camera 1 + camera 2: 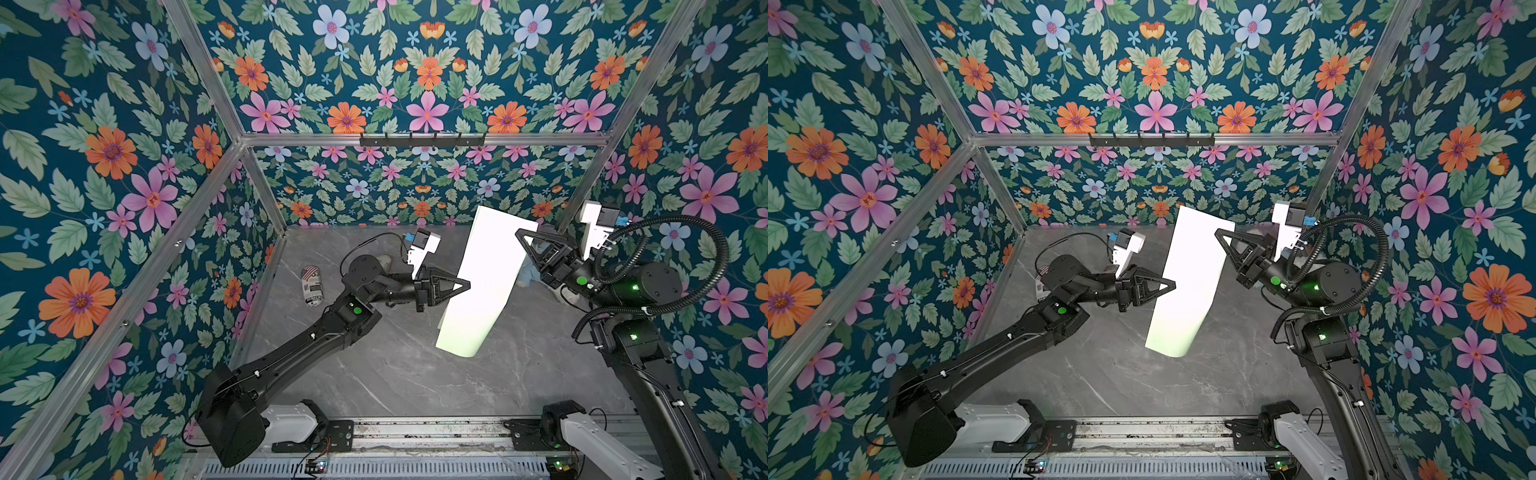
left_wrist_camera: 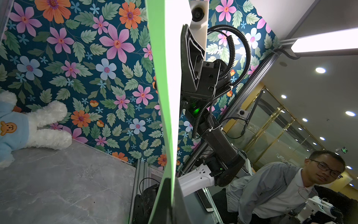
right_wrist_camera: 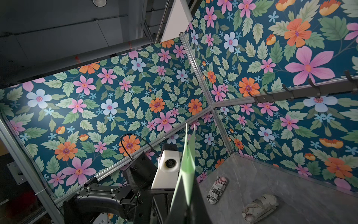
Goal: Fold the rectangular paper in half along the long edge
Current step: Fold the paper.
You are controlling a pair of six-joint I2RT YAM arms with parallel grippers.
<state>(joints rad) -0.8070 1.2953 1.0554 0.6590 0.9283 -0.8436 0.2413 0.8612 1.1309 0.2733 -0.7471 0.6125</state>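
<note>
Bordering the near side: a metal rail (image 1: 428, 432) runs along the near edge of the grey marble table (image 1: 395, 374) and carries both arm bases.
rectangular paper (image 1: 482, 282) (image 1: 1192, 282): it is lifted above the table's middle, standing on end with its top leaning toward the far edge. It is curved across its width, near white under glare and mint at the lower end. Whether that end touches the table cannot be told.
left gripper (image 1: 465, 285) (image 1: 1171, 285): it is over the table's middle, jaws pinched on the sheet's long edge about halfway up.
printed can (image 1: 312, 286): it lies on its side on the table's left part.
right gripper (image 1: 518, 232) (image 1: 1217, 232): it is raised over the table's far right part, jaws clamped on the sheet's upper corner.
white teddy bear (image 2: 29, 124): dressed in a pale blue shirt, it lies on the table at its right edge.
black hook rack (image 1: 422, 140): it is fixed to the wall above the table's far edge.
</note>
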